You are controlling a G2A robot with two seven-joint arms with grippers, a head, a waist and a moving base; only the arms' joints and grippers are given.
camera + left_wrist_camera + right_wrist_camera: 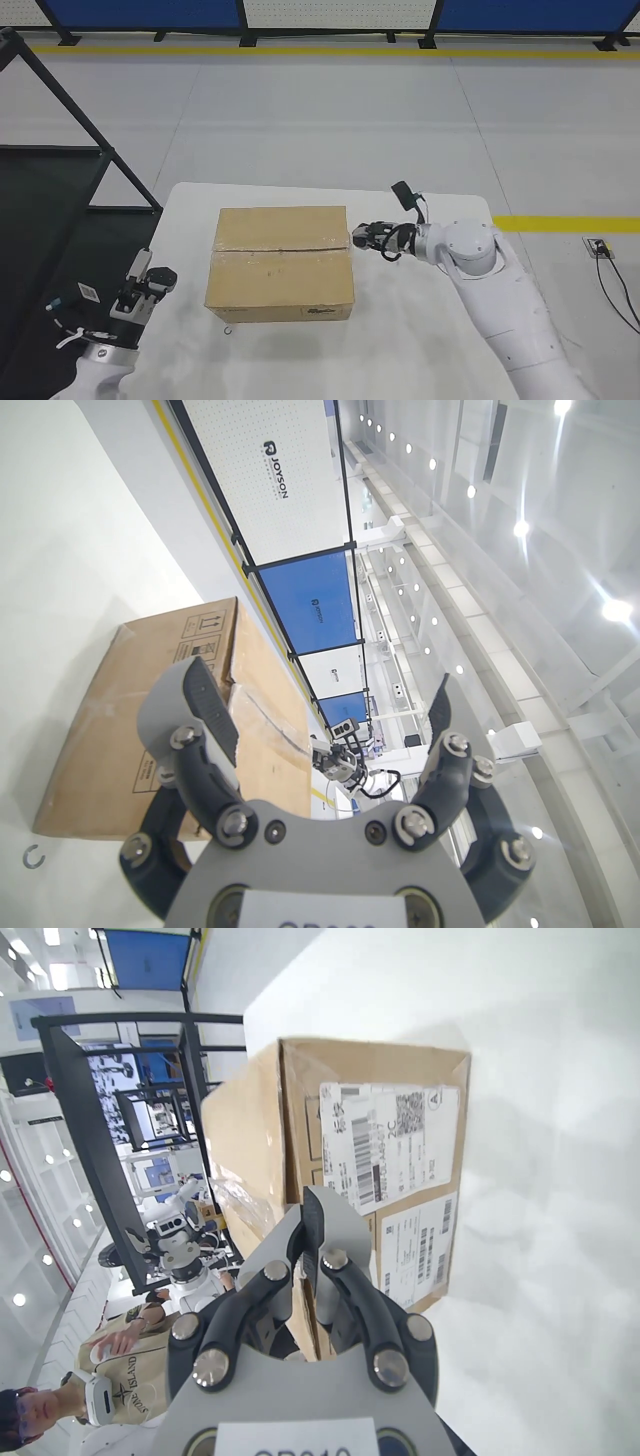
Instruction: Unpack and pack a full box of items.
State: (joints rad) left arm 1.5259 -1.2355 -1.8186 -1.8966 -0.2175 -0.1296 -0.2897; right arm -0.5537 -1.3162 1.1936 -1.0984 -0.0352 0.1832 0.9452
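Left gripper (325, 700) is hanging with its ribbed black pads spread wide. The closed brown cardboard box (280, 265) is sitting ahead of it, apart, on the white table (420, 330). Its wrist view is catching a small grey C-shaped ring (33, 856) by the box's near corner. Right gripper (312, 1208) is sitting with fingers pressed together at the box's top edge, white paper labels (390, 1138) just beyond.

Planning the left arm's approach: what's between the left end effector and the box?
Bare table, by the top view; the open left end effector stands apart from the box.
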